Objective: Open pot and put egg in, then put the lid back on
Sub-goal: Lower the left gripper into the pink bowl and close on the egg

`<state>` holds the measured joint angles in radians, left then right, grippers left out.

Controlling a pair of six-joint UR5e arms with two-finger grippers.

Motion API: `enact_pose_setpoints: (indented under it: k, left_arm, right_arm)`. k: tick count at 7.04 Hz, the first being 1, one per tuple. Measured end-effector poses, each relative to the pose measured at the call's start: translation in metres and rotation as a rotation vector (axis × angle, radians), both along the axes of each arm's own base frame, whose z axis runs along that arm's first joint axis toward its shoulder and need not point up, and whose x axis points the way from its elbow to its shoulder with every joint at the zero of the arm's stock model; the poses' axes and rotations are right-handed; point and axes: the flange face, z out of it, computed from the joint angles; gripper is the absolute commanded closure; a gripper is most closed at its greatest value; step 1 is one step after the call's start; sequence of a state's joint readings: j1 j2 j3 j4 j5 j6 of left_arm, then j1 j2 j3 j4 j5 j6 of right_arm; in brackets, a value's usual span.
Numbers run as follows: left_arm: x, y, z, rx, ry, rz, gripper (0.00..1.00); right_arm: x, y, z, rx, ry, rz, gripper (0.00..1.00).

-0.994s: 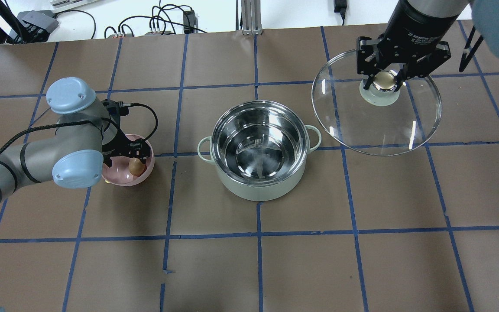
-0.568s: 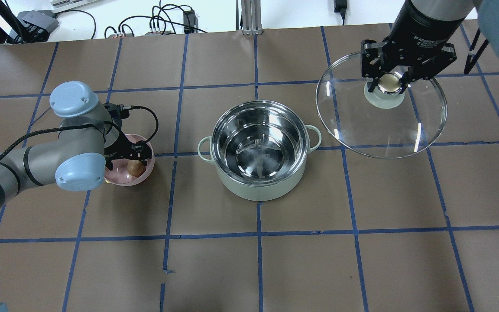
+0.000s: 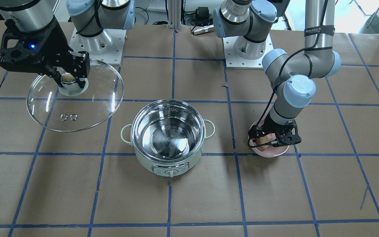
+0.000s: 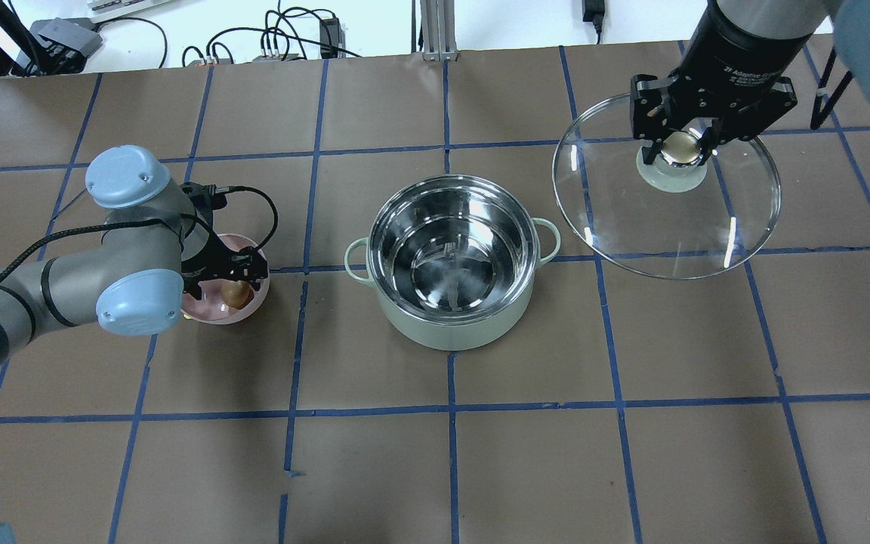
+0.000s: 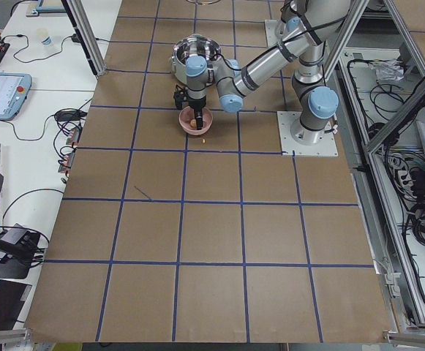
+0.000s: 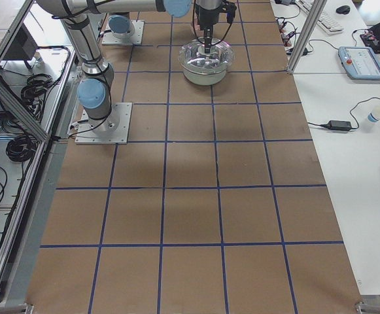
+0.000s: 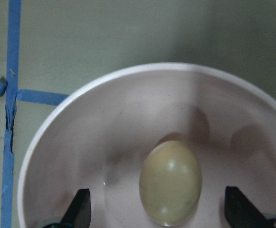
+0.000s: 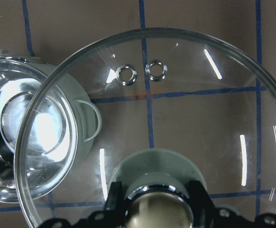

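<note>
Left gripper (image 4: 232, 278), jaws open, has sunk astride the tan oval egg (image 7: 170, 182): closing next. Right gripper (image 4: 680, 145) jaws clamp the clear glass lid (image 4: 661, 219).

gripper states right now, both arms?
Left gripper: open, straddling the egg in the pink bowl.
Right gripper: shut on the lid.

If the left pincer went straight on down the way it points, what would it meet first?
Most likely the egg, which lies in the pink bowl directly between the open left pincer's fingers. The fingertips straddle the egg, so they might reach the bowl's floor first; depth is unclear.
</note>
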<state>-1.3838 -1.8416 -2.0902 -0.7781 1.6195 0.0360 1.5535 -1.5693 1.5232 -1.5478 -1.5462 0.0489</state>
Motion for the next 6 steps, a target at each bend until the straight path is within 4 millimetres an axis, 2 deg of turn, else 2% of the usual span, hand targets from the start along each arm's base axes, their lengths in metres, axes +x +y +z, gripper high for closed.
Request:
enact_pose_setpoints:
  k: [4,6]
  left_arm:
    - [0.0006,-0.0031,-0.0020,-0.028,0.002,0.012,0.03]
    - [0.0074,-0.0059,-0.0010,-0.047,0.000,-0.011,0.03]
  right_arm:
    - [-0.0035,0.0006,-0.0019,0.016,-0.005,-0.005,1.00]
    - [-0.0032,0.0005,-0.0018,0.016,-0.011,-0.005,1.00]
